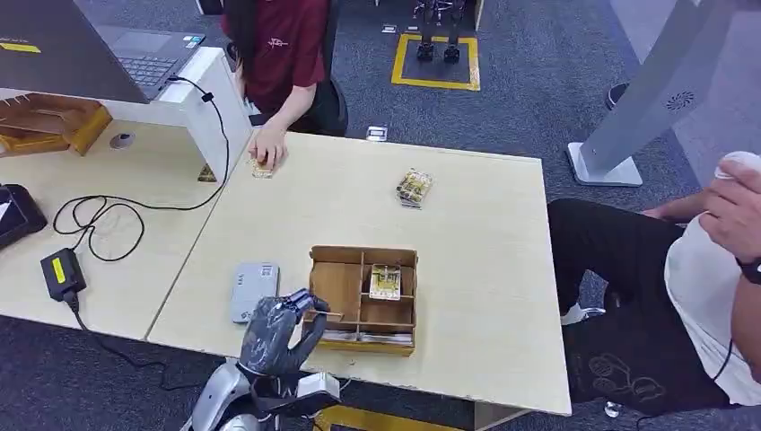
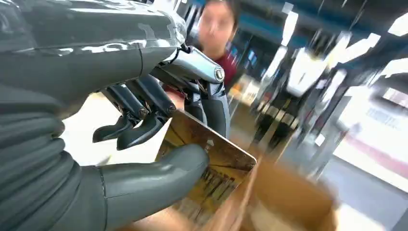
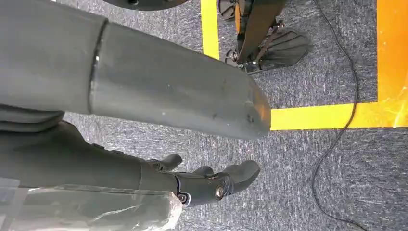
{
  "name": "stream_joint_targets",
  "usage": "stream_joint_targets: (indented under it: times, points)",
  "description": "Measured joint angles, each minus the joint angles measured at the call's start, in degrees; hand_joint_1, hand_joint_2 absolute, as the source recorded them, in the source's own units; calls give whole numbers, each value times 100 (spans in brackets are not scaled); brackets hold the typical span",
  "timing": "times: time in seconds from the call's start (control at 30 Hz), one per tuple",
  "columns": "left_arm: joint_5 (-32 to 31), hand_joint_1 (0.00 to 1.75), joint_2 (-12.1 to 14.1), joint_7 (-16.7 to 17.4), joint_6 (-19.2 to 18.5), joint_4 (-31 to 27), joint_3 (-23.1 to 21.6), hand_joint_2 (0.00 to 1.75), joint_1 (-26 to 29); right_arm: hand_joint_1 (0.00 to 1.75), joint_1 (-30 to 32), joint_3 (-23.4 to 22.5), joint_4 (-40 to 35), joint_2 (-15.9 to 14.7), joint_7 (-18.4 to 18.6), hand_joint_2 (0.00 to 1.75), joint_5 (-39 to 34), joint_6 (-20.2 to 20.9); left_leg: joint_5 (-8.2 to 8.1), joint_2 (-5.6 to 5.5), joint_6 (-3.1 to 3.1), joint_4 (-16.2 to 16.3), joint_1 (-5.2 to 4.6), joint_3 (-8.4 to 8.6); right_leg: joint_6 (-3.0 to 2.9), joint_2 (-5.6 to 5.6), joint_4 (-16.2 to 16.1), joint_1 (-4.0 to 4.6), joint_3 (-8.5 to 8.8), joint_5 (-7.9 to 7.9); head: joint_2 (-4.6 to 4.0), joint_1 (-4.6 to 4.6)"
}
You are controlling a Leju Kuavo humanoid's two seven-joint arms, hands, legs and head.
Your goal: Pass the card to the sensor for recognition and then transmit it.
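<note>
A card (image 2: 211,163) is clamped between the left hand's (image 1: 274,332) thumb and fingers (image 2: 144,130) near the surface's (image 1: 485,269) front edge. The sensor (image 1: 254,290) lies at about 10 o'clock from it, beside the wooden tray (image 1: 336,285). The right hand (image 3: 211,185) is hung over carpet (image 3: 312,173), fingers loosely apart.

Blurred in the left wrist view: wooden box (image 2: 284,202), person (image 2: 219,29) behind, room lights. Card (image 2: 211,163) partly hidden under the left hand (image 2: 144,120) thumb; print too smeared to read. Seen from the head, same card shows as a thin edge sticking out from the fingers. Cut off at the edge: laptop (image 1: 135,49), seated person (image 1: 709,269). Small packet (image 1: 414,188) on the counter (image 1: 467,269) too tiny to tell.
</note>
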Motion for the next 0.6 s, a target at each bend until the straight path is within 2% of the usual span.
stream_joint_targets:
  times: [0.13,0.27,0.37,0.47,0.53,0.6]
  points:
    - [88,175,127,103,0,-587,26,175,-303,0,0,0,0,2,-2,0,18,0,0,0,0,0,0,1,0,0,1,0,2,0,0,0]
    - [70,175,205,214,55,-882,151,175,-551,0,-2,0,7,2,-4,0,57,-2,0,0,0,0,0,1,0,1,1,0,1,0,0,0]
    - [-275,175,214,621,138,-895,277,175,-747,0,-13,9,20,2,0,0,122,-9,0,0,0,0,0,1,0,1,1,0,1,0,0,2]
    - [-356,175,218,724,157,-847,407,175,-938,0,-25,22,33,2,0,0,140,-13,0,1,0,0,0,1,0,2,1,0,1,0,0,2]
    - [-619,175,218,941,217,-801,478,175,-1007,0,-28,39,42,2,0,0,186,-13,0,1,0,0,0,1,0,2,1,0,0,0,0,2]
    - [-1078,175,210,1382,325,-564,609,175,-1182,0,-37,76,48,2,18,0,269,-9,2,-2,2,1,0,0,0,-2,1,0,0,0,0,2]
